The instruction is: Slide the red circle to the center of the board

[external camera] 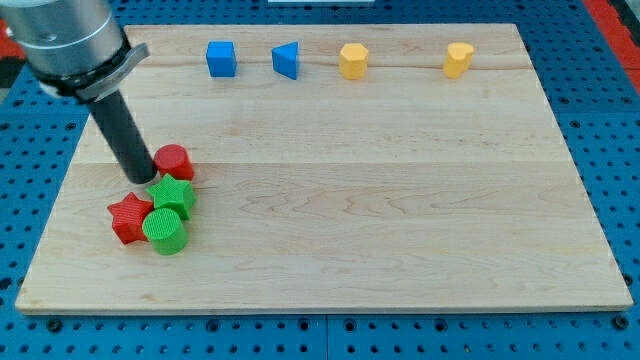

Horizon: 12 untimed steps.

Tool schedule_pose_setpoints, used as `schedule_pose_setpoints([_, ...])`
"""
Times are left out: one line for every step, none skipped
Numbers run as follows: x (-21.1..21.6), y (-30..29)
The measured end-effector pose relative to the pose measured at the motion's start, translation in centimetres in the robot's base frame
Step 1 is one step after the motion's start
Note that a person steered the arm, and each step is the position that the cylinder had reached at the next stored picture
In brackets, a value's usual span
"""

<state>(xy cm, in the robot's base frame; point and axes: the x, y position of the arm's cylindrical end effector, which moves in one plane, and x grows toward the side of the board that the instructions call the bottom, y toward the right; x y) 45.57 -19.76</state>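
The red circle [175, 161] lies on the wooden board [350, 200] at the view's left, just above the green blocks. My tip [141, 177] touches the red circle's left side. Right below the tip and the circle sits a green star-like block [173, 196], with a green circle [164, 230] below it and a red star [130, 216] at the view's left of both.
Along the view's top edge of the board stand a blue cube [221, 58], a blue triangle [286, 60], a yellow hexagon-like block [353, 61] and a second yellow block [458, 59].
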Motion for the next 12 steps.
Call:
schedule_pose_setpoints([-0.2,0.8])
schedule_pose_setpoints([-0.2,1.9])
schedule_pose_setpoints([-0.9,6.2])
schedule_pose_setpoints([-2.1,10.5])
schedule_pose_setpoints([-3.8,14.9])
schedule_pose_setpoints([-2.2,16.8])
schedule_pose_setpoints([-0.8,19.1])
schedule_pose_setpoints([-2.0,22.0])
schedule_pose_setpoints([-3.7,21.6])
schedule_pose_setpoints([-2.9,21.4])
schedule_pose_setpoints([-0.3,18.6])
schedule_pose_setpoints([-1.0,16.6])
